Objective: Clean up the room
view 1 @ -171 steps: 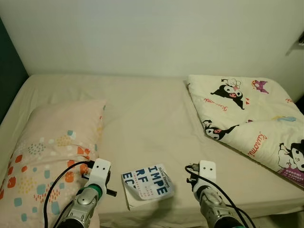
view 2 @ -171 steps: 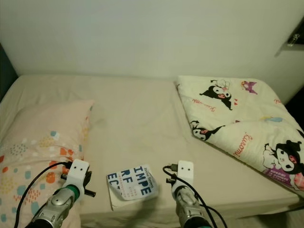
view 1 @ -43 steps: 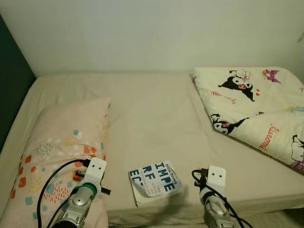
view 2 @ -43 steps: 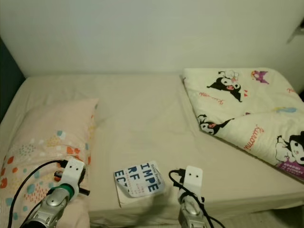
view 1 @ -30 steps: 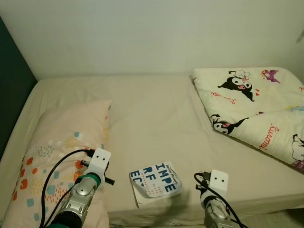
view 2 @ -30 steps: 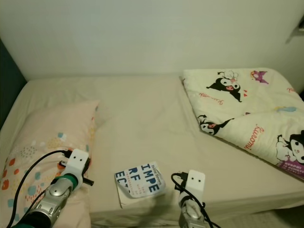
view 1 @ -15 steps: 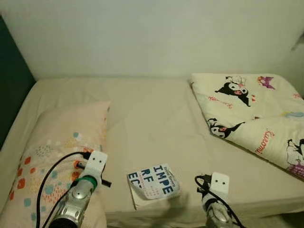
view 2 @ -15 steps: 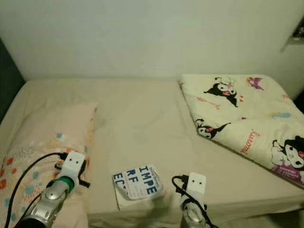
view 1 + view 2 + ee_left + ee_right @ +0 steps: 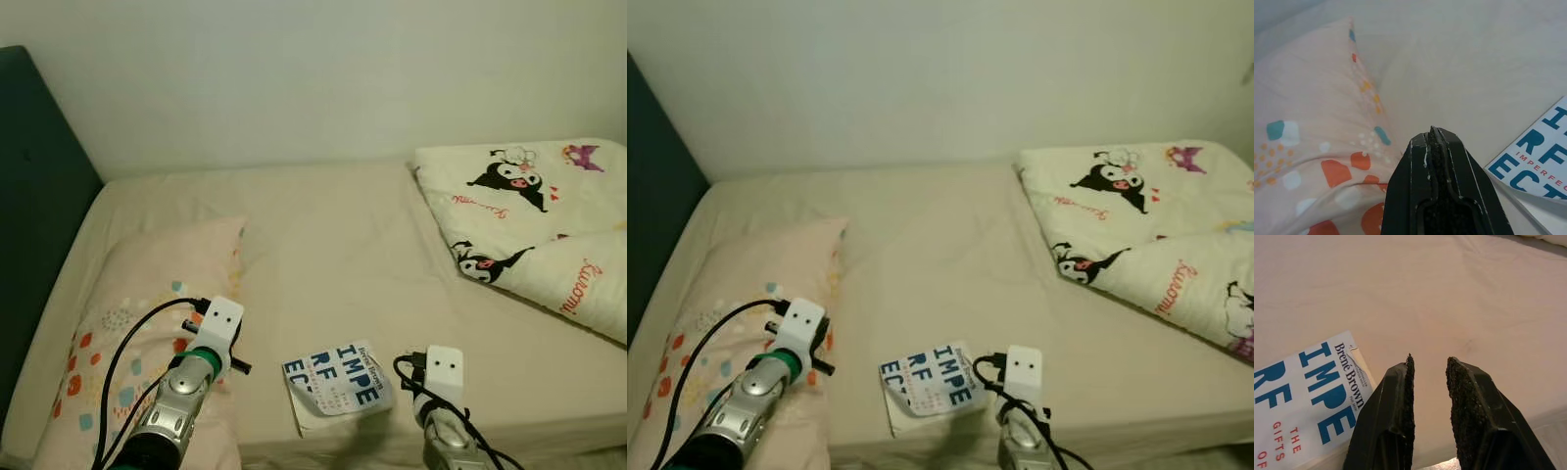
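Note:
A white paperback book (image 9: 338,385) with blue letters lies near the front edge of the bed (image 9: 333,235), its lower corner curled up. My left gripper (image 9: 1432,131) is shut with nothing in it and hovers over the pillow's (image 9: 147,313) edge, left of the book (image 9: 1540,161). My right gripper (image 9: 1429,361) is open, its fingers a small gap apart, just right of the book (image 9: 1308,387) above the bare sheet. Both silver arms, the left arm (image 9: 191,377) and the right arm (image 9: 441,411), reach in from the bottom on either side of the book.
A cream blanket (image 9: 549,225) with cartoon prints lies heaped on the bed's right side. A dark headboard (image 9: 39,225) stands at the left and a pale wall (image 9: 313,78) runs behind the bed. Flat beige sheet spreads across the middle.
The whole view has swung left, so more of the headboard shows and less of the blanket. The book lies where it was, and both grippers still flank it.

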`<state>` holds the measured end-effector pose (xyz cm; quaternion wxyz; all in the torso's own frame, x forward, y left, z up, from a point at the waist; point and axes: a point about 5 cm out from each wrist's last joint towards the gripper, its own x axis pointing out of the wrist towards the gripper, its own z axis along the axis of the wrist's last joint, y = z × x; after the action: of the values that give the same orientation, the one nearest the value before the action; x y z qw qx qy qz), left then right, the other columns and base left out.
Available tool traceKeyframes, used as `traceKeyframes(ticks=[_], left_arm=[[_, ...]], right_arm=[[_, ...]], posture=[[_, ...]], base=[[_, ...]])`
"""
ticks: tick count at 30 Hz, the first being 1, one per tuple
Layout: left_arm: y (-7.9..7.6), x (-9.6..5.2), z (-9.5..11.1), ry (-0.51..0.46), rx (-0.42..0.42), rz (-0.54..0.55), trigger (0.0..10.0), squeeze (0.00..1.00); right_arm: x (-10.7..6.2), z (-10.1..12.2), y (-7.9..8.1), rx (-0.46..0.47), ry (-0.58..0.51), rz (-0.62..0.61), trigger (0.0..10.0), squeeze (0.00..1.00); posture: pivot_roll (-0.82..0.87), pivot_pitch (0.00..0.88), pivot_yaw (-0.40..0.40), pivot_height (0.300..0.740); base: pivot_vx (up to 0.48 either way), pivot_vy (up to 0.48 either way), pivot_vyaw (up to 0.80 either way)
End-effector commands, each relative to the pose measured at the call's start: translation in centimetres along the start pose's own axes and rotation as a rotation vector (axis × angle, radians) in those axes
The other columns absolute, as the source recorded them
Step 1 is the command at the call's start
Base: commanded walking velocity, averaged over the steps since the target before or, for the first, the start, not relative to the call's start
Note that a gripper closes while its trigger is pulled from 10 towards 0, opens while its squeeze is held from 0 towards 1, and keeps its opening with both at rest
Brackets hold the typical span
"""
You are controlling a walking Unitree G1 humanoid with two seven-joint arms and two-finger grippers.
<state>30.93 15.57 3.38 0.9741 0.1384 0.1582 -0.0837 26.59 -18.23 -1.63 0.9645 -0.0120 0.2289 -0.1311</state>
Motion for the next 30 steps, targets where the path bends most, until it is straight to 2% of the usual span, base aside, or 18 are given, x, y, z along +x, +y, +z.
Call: traceKeyframes(ticks=[1, 7, 15, 20, 30], left_arm=[[0.0, -0.3, -0.7, 0.028, -0.008, 0.012, 10.0, 0.00], [-0.1, -0.7, -1.1, 0.030, -0.031, 0.015, 10.0, 0.00], [0.2, -1.1, -1.6, 0.037, -0.038, 0.031, 10.0, 0.00], [0.3, -1.0, -1.1, 0.024, -0.057, 0.059, 10.0, 0.00], [1.0, -1.4, -1.4, 0.025, -0.083, 0.114, 10.0, 0.00]], right_arm=[[-0.2, -0.5, 0.2, -0.001, 0.024, 0.011, 10.0, 0.00], [0.0, -0.2, 0.2, 0.084, 0.032, 0.014, 10.0, 0.00], [-0.1, 0.1, 0.6, 0.034, 0.003, 0.047, 10.0, 0.00], [0.0, 0.4, 0.8, 0.047, -0.006, 0.085, 10.0, 0.00], [0.2, 0.4, 1.0, 0.046, 0.021, 0.103, 10.0, 0.00]], posture=[[0.12, 0.000, 0.113, 0.740], [0.12, 0.000, 0.096, 0.740], [0.12, 0.000, 0.079, 0.740], [0.13, 0.000, 0.041, 0.740], [0.15, 0.000, 0.017, 0.740]], base=[[0.000, 0.000, 0.00], [0.000, 0.000, 0.00], [0.000, 0.000, 0.00], [0.000, 0.000, 0.00], [0.000, 0.000, 0.00]])
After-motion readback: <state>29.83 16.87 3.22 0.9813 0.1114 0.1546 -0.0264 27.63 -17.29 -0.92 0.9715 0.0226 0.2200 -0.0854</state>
